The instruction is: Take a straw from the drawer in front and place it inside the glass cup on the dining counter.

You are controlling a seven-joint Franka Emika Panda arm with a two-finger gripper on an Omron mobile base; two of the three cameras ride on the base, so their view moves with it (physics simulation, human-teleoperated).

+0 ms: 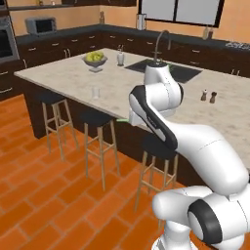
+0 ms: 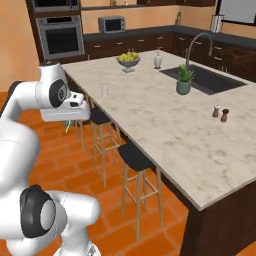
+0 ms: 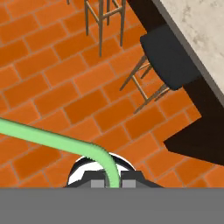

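Light-green straw [image 3: 52, 141], thin, bent near one end, is seen clamped between the closed fingertips of the gripper [image 3: 112, 180] in the hand view, its long part running out over the orange brick floor [image 3: 65, 87]; a short green sliver of it also shows below the hand in the right base view. Carrying stage is judged to be in hand: the straw is out of the drawer and not yet delivered. Glass cup [image 1: 95, 92], small and clear, is set upright on the dining counter [image 1: 58, 78], near its stool-side edge and well apart from the fruit bowl [image 1: 95, 60] further in on the same counter. Gripper is held off the counter's edge, above the floor by a black stool [image 3: 168, 54]. Next move is judged to call for raising the straw over the counter, turning it near upright above the cup's mouth, then lowering and releasing
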